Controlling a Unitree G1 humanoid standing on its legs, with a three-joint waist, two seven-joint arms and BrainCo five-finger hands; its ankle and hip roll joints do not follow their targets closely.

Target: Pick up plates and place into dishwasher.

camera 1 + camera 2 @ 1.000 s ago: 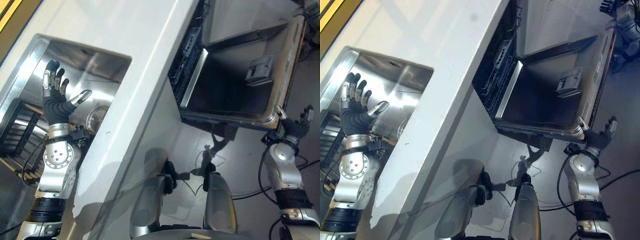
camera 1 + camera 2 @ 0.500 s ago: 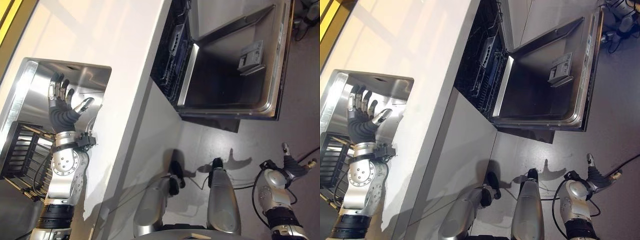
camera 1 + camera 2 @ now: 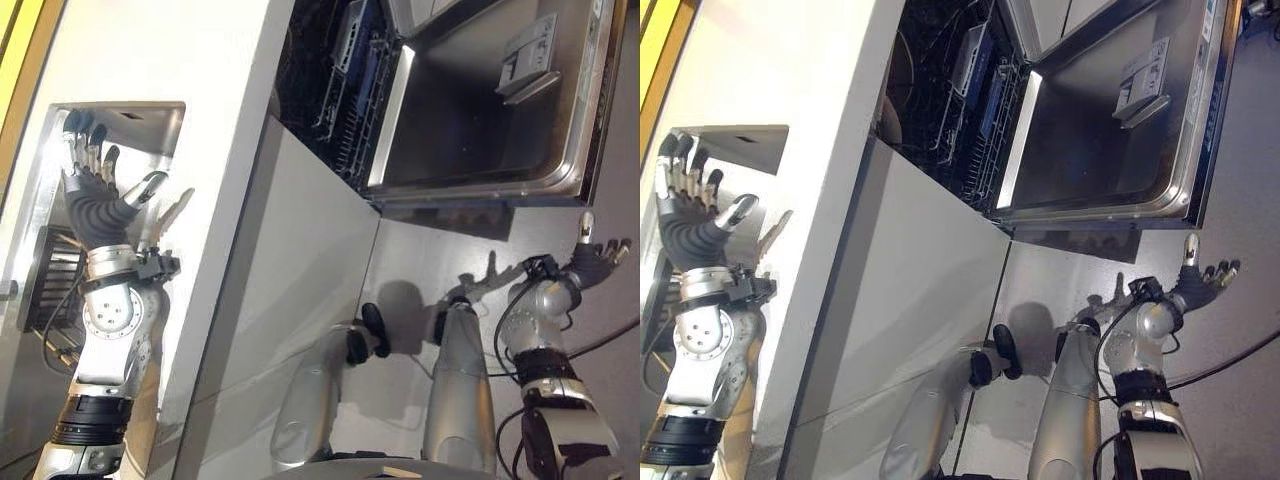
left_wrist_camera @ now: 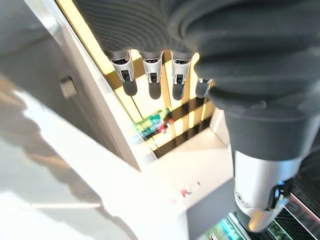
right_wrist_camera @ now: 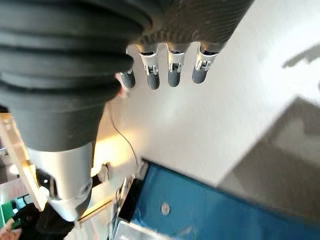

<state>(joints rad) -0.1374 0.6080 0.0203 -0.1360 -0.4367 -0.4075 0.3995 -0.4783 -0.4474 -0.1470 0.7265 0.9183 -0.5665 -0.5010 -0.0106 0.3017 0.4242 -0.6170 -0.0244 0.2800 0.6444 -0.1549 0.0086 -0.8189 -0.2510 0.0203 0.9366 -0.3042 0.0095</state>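
The dishwasher stands open under the white counter (image 3: 215, 130), its steel door (image 3: 470, 110) folded down and a dark wire rack (image 3: 335, 75) showing inside. My left hand (image 3: 92, 205) is raised over the steel sink (image 3: 140, 125), fingers (image 4: 152, 80) straight and spread, holding nothing. My right hand (image 3: 592, 264) hangs low above the floor, just below and to the right of the door's front edge. Its fingers (image 5: 172, 70) are spread too, and it is empty.
A dark wire drying rack (image 3: 55, 285) sits at the near end of the sink, beside my left forearm. The lowered door juts out into the floor space in front of the white cabinet front (image 3: 290, 260). Grey floor (image 3: 420, 270) lies below the door.
The camera has swung, so the whole scene has shifted. My left hand stays raised and open over the sink. My right hand has come down closer to the door's front edge.
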